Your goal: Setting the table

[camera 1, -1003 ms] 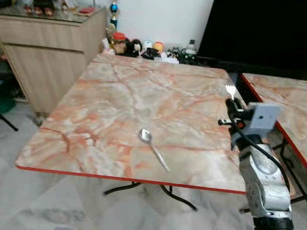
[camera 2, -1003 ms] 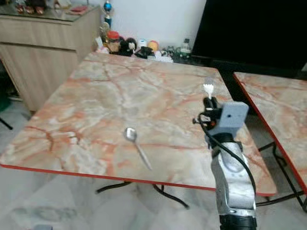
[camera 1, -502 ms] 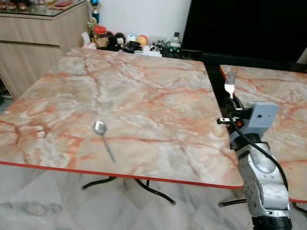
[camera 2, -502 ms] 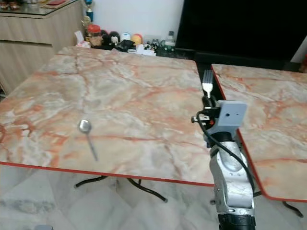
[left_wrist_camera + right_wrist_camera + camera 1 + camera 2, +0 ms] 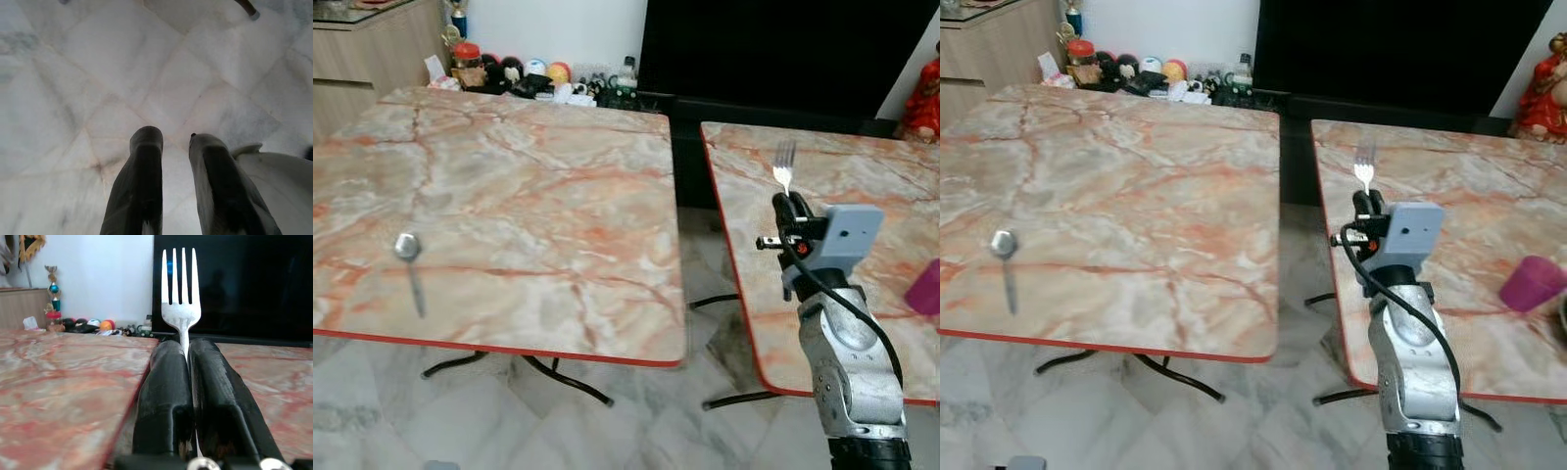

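Note:
My right gripper (image 5: pixel 785 203) is shut on a silver fork (image 5: pixel 784 164) that stands upright, tines up, above the near left part of the right marble table (image 5: pixel 862 176). In the right wrist view the fork (image 5: pixel 180 298) rises from between the two black fingers (image 5: pixel 164 396). A silver spoon (image 5: pixel 410 262) lies on the left marble table (image 5: pixel 529 186), near its front edge at the far left. My left gripper (image 5: pixel 176 142) hangs open over the tiled floor (image 5: pixel 98 73), holding nothing.
A gap of floor (image 5: pixel 700 264) separates the two red-edged tables. A purple cup (image 5: pixel 1531 282) stands on the right table's right side. Small ornaments and bottles (image 5: pixel 538 78) line the wall behind, beside a large black screen (image 5: pixel 783 49). A wooden cabinet (image 5: pixel 362 49) stands at the far left.
The camera has turned right: the left table and spoon slid leftward in view and the right table and purple cup came in. The right gripper still holds the fork upright.

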Tool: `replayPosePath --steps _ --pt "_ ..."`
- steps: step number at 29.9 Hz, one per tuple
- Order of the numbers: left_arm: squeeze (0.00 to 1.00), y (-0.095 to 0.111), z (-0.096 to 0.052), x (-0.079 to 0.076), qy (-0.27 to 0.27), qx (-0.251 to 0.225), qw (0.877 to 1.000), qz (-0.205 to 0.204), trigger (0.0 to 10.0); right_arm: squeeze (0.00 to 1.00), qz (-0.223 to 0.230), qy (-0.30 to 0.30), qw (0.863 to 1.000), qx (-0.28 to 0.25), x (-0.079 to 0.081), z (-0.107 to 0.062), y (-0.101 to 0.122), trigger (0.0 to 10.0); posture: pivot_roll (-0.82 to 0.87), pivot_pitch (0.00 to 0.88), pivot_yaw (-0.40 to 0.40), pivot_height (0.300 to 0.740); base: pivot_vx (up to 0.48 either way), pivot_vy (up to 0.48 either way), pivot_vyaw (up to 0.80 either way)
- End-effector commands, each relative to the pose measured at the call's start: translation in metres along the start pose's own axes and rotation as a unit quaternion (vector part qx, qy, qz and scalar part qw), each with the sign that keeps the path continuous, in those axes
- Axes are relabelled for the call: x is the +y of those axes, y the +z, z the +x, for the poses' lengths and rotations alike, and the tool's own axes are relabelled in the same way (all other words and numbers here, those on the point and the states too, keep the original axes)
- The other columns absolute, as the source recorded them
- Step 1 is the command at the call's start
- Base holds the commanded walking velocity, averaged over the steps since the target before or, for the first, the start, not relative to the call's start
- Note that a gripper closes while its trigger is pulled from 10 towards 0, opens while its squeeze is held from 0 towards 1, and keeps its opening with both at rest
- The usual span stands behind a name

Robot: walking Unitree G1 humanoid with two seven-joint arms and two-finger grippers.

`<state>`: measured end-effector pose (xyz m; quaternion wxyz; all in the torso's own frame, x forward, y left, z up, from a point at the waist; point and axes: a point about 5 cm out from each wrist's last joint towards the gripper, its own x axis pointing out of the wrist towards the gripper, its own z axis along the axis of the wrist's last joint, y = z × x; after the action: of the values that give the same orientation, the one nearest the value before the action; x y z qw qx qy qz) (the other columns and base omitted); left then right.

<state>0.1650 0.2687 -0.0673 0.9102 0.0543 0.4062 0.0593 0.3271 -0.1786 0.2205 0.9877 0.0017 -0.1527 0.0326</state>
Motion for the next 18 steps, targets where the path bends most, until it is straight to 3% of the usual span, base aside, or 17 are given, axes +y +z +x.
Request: replayPosePath --steps 1,18 --pt "0.00 -0.0072 -0.0010 -0.0075 -0.007 0.009 1.000 -0.006 10.0 0.00 -0.007 -0.012 1.000 -0.005 -0.0078 -0.0021 0.0026 10.0 0.02 0.093 -0.035 0.740 0.000 -0.480 0.00" --pt "0.00 -0.0077 -0.0013 -0.0076 -0.009 0.010 1.000 -0.007 10.0 0.00 -0.012 -0.013 1.000 -0.014 -0.0085 -0.0008 0.0062 10.0 0.02 0.096 -0.035 0.740 0.000 -0.480 0.00"
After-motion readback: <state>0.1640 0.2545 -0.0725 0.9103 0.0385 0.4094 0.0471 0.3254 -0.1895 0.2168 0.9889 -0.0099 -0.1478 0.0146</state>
